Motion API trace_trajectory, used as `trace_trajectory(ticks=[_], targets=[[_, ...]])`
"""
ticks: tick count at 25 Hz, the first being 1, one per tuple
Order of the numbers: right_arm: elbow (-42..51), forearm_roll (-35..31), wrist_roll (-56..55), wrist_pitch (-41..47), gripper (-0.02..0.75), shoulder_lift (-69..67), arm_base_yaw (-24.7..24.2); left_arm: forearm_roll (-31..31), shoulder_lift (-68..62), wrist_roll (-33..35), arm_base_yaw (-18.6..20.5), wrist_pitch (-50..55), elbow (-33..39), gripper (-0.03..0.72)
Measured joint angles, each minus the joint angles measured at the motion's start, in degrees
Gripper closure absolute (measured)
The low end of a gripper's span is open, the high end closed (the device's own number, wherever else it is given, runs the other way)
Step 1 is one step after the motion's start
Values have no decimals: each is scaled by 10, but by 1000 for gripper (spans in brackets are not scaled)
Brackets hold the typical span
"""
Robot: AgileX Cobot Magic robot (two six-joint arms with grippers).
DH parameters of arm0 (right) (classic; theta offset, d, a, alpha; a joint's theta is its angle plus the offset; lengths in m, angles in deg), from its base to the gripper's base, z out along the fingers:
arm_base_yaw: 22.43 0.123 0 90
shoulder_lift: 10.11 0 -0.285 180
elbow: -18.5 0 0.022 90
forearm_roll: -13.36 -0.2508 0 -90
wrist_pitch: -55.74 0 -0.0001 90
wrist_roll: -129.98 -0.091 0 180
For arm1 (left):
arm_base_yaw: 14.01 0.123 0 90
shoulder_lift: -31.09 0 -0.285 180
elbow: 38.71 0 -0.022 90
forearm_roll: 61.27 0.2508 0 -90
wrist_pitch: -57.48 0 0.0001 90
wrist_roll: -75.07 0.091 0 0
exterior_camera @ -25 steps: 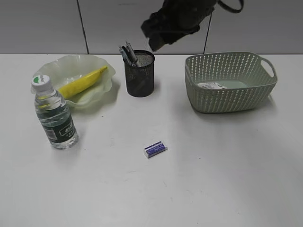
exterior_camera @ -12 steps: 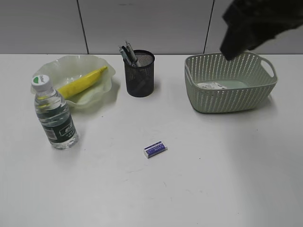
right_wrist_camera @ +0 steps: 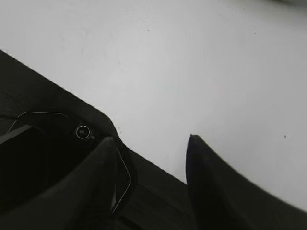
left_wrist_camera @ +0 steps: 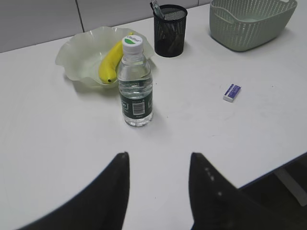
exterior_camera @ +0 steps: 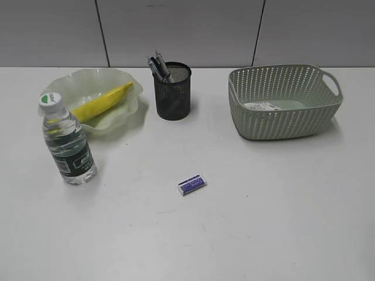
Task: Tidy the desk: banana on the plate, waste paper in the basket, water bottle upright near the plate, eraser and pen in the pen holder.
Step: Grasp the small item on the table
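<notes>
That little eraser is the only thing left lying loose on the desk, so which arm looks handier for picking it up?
Probably the left. Its open gripper faces the desk with the eraser in view, ahead to its right. The right gripper, open too, sees only bare desk.

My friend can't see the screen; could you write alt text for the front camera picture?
A white desk holds a banana on a green plate, an upright water bottle, a pen holder, a basket and a loose eraser.
</notes>
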Motion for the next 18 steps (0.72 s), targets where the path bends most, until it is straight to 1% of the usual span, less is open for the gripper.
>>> trace_trajectory(ticks=[2,6,9,14,16,18], targets=[[40,13,-19,0,356,62,0,0,0,0,0,0,0,379],[111,69,-61,-4,356,182,0,0,0,0,0,0,0,379],[153,78,-64,-29,356,265,0,0,0,0,0,0,0,379],[163,73,-43,-47,356,372,0,-6,-3,0,0,-4,0,379],[163,72,-41,-47,356,405,0,-21,-22,0,0,-12,-5,379],[163,72,-40,-48,356,425,0,-41,-66,0,0,-44,-14,379]])
